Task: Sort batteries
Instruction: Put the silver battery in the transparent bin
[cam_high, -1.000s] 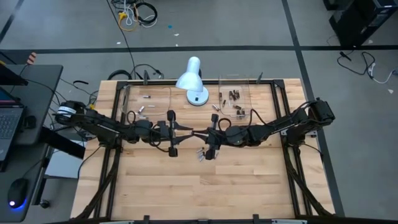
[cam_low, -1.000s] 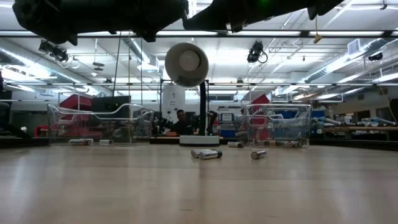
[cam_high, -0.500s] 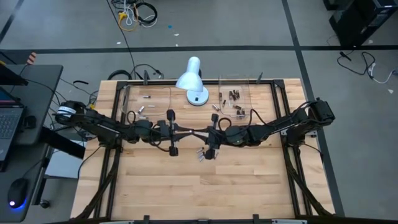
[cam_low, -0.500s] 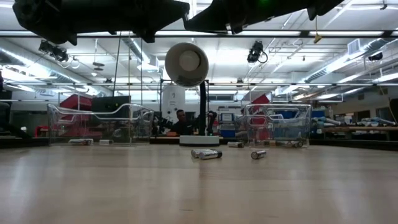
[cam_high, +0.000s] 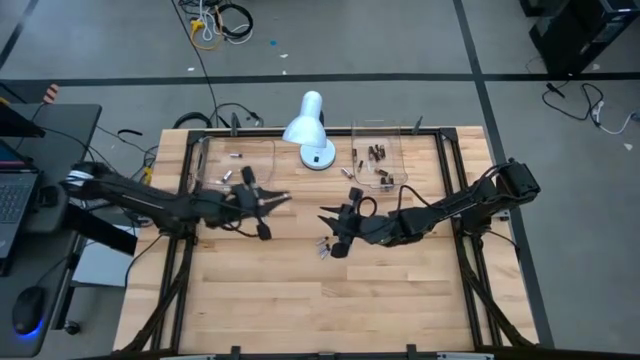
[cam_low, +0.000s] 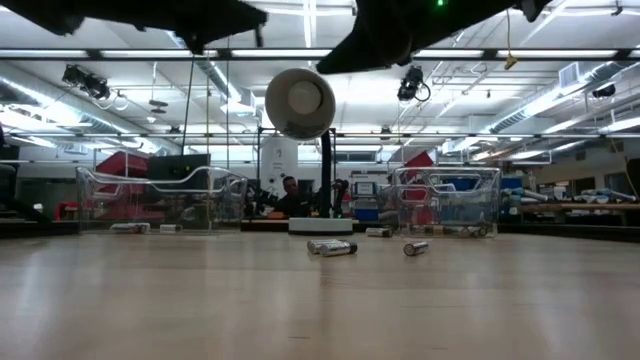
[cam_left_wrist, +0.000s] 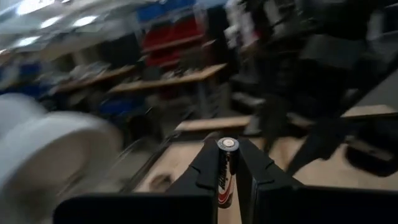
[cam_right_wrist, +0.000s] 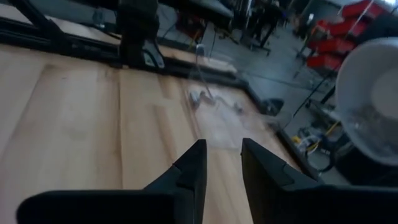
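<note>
From above, the left end effector (cam_high: 262, 200) hangs over the bench (cam_high: 300, 300) just beside the left tray (cam_high: 205, 160), whose silvery cells lie a short way ahead of it and outward. The right end effector (cam_high: 335, 222) sits near the bench's middle, and the loose batteries (cam_high: 324, 246) lie almost under its tip — the right arm is clearly the nearer one to them.

At bench height, both arms are only dark shapes overhead; the loose batteries (cam_low: 331, 247) rest on their sides well below them, long axes across this view.

Through the left wrist camera, its fingers (cam_left_wrist: 202, 171) are pinched on a held battery (cam_left_wrist: 225, 177), the cell's long axis running across the fingers with its cap pointing up and back toward the camera — to my eye, ready for the tray.

Through the right wrist camera, its fingers (cam_right_wrist: 191, 167) stand apart with nothing between them.
</note>
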